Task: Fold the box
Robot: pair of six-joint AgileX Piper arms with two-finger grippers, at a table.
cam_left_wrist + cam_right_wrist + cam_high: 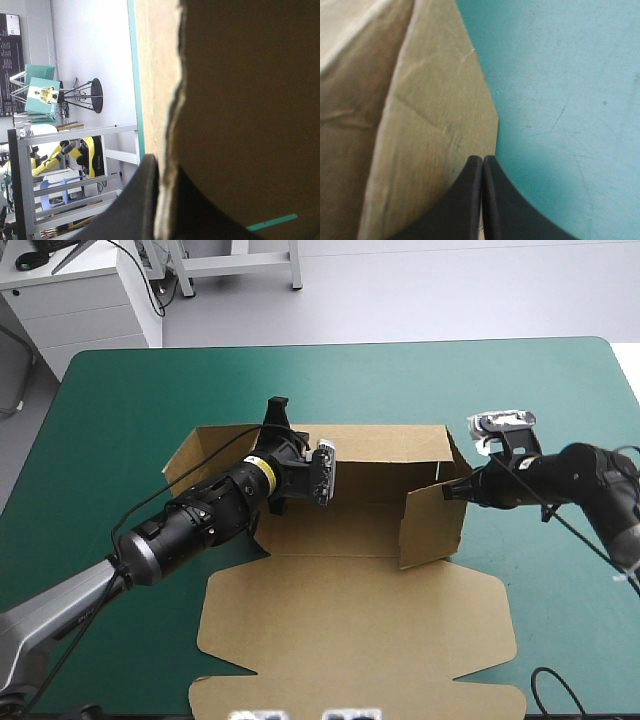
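Observation:
The brown box (340, 570) lies mid-table with its lid (350, 650) flat toward the near edge. Its back wall (385, 445) and right side wall (435, 525) stand raised. My left gripper (278, 420) reaches over the back wall's left part. In the left wrist view the gripper (165, 167) is shut on the box, a board edge (167, 150) rising between the black fingers. My right gripper (448, 492) is at the top outer edge of the right wall. In the right wrist view the gripper (483, 158) is shut, its tip against a corner of the board (435, 100).
Teal-green cover (120, 420) shows on every side of the box, widest toward the left and the right. The lid's front flap (300, 695) reaches almost to the table's near edge.

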